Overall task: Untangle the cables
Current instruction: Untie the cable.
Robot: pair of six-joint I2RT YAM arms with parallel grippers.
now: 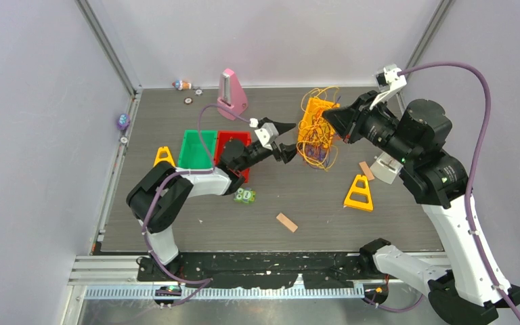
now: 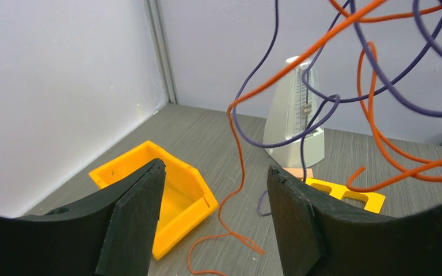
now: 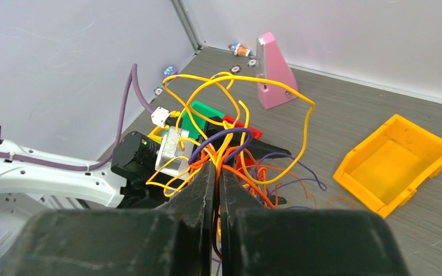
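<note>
Cables (image 1: 317, 132) hang mid-table (image 1: 196, 223) between the two grippers, a loose snarl of orange, yellow and purple loops. In the right wrist view we see the right gripper (image 3: 217, 168) with its jaws pressed together on a clump of strands. The left gripper (image 2: 216, 172) stands spread wide, holding nothing, with loops dangling ahead of it. From overhead we can barely separate the orange bin (image 3: 391, 161) from the tangle, and the left wrist view cuts the loops off at its top edge.
</note>
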